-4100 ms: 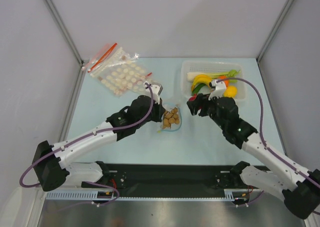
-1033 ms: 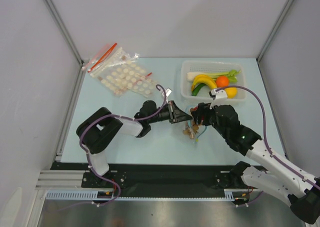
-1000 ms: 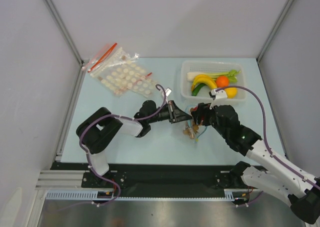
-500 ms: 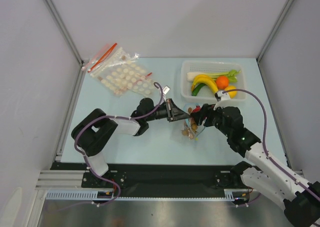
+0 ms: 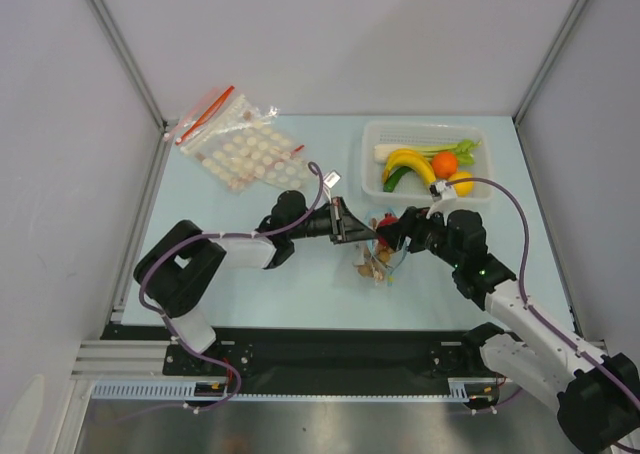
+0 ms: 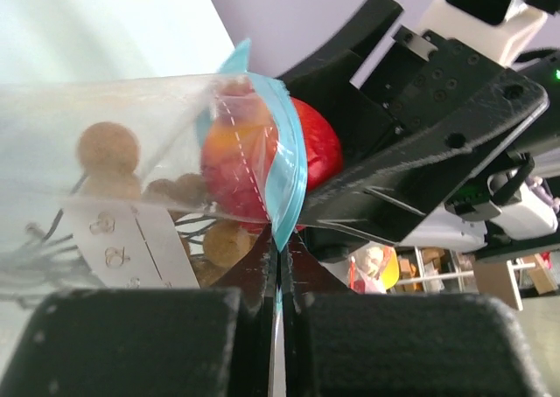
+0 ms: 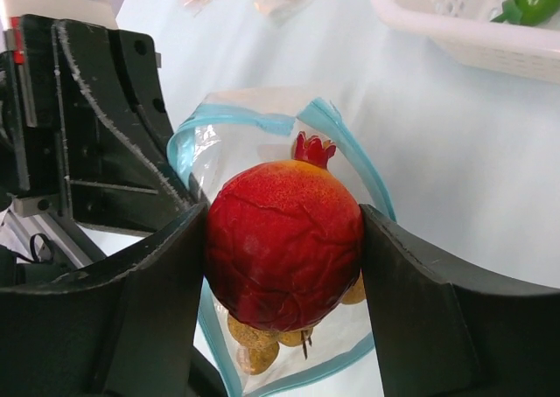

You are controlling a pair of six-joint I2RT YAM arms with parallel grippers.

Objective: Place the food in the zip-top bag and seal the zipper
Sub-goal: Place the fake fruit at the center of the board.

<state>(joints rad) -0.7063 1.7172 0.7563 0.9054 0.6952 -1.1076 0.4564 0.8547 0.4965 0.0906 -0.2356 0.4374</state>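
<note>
The small clear zip-top bag (image 5: 375, 262) hangs lifted at the table's middle, its blue-teal zipper (image 7: 185, 137) gaping open. My left gripper (image 5: 361, 233) is shut on the zipper strip (image 6: 287, 177). Tan-brown round fruits (image 7: 254, 343) sit inside the bag and also show in the left wrist view (image 6: 108, 148). My right gripper (image 7: 285, 253) is shut on the small red round fruit (image 7: 284, 244) and holds it at the bag's mouth; that fruit also shows in the top view (image 5: 386, 224) and the left wrist view (image 6: 311, 149).
A white basket (image 5: 377, 135) at the back right holds bananas (image 5: 407, 161), an orange (image 5: 445, 162) and a lemon (image 5: 462, 182). A clear bag with white discs (image 5: 247, 156) and a red strip lies at the back left.
Both grippers sank, and the left one shifted right with the bag. My right gripper carried the red fruit closer into the bag's open mouth.
</note>
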